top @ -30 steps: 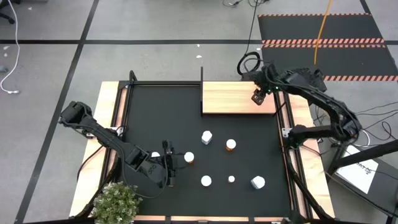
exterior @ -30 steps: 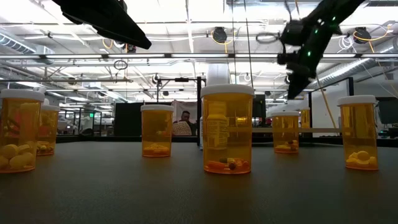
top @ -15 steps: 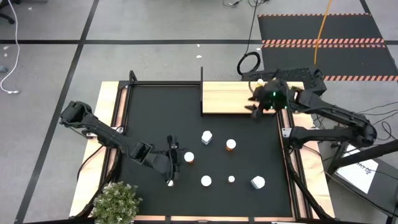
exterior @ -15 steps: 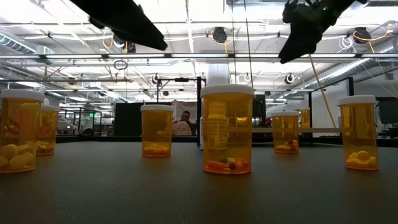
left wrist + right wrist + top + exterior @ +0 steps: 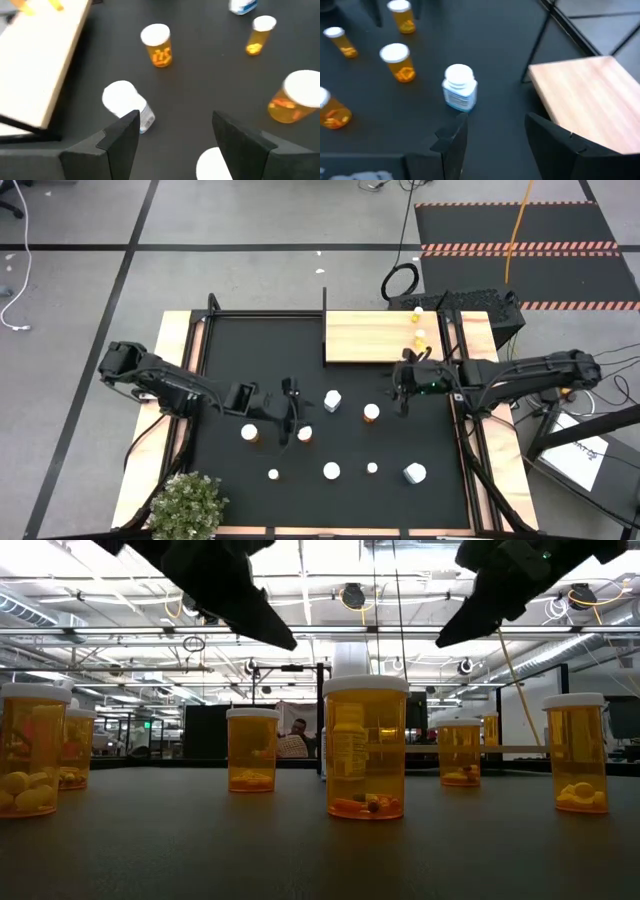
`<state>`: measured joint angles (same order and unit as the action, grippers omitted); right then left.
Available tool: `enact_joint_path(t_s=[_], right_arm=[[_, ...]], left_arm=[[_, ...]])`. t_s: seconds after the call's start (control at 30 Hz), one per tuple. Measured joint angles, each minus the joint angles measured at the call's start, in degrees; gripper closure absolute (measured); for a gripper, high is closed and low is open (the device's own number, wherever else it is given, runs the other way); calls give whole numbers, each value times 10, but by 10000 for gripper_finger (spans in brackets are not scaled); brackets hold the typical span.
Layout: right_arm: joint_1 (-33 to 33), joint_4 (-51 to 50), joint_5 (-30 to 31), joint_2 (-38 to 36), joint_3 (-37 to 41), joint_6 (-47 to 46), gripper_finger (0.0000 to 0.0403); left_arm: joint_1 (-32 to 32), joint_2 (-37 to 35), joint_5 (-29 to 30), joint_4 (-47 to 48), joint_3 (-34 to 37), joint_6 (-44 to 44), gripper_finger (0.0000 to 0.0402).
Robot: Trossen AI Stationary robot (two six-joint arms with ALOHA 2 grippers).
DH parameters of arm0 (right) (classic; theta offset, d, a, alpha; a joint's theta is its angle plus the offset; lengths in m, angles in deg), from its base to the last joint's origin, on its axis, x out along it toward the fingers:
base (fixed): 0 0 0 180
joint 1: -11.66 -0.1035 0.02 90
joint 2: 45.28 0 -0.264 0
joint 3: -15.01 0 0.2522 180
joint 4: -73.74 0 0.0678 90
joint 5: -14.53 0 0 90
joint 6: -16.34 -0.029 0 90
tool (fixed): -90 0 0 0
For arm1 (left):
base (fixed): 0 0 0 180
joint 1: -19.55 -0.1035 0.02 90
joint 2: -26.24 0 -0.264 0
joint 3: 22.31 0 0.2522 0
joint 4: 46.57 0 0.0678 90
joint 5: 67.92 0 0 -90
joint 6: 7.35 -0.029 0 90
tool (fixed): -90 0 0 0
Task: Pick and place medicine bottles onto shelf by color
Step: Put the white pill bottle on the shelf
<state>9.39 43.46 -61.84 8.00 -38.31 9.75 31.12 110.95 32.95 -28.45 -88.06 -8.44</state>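
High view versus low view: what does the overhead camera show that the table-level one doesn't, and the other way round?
Only the high view shows the shelf from above as a wood board, the potted plant and the floor around the table. Only the low view shows the pills inside the nearest orange bottle, the ceiling lights and a person far behind. Both show white-capped medicine bottles standing on the black mat, with the left gripper and right gripper open above them.

Bright ceiling lights (image 5: 300, 555) backlight the low view, leaving both arms silhouetted; wrist views look soft with motion blur.
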Motion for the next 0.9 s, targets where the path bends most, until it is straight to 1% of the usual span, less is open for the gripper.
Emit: enact_joint_path(t_s=[0.07,0.1,0.3,0.37,0.43,0.5,0.57,0.63,0.67,0.73,0.77,0.8,0.83,0.9], right_arm=[[-5,22,-1,5,7,11,209],[-7,29,-1,6,11,15,209],[-7,99,-1,17,25,76,209],[-7,109,-1,21,25,94,209],[-7,116,-1,24,26,105,209],[-7,116,-1,28,26,119,209],[-7,117,-1,33,26,137,209],[-7,118,4,37,26,150,209],[-7,121,12,40,26,154,209],[-7,121,22,44,26,158,209],[-7,121,30,47,26,158,209],[-7,120,31,48,26,160,209],[-7,119,31,48,26,163,209],[-7,121,31,47,26,168,209]], left_arm=[[-19,0,-58,-1,0,0,147],[-28,0,-77,-5,0,1,141],[-59,0,-86,-74,-2,-3,96],[-67,0,-98,-64,-20,2,85],[-76,0,-100,-30,-45,6,80],[-83,0,-100,9,-71,-8,79],[-92,0,-96,38,-88,-30,84],[-101,0,-76,54,-98,-50,94],[-105,0,-56,55,-98,-70,100],[-112,0,-2,55,-98,-143,112],[-114,0,21,58,-98,-153,118],[-116,0,38,63,-98,-140,123],[-116,0,43,66,-98,-122,128],[-115,2,25,66,-98,-131,137]])
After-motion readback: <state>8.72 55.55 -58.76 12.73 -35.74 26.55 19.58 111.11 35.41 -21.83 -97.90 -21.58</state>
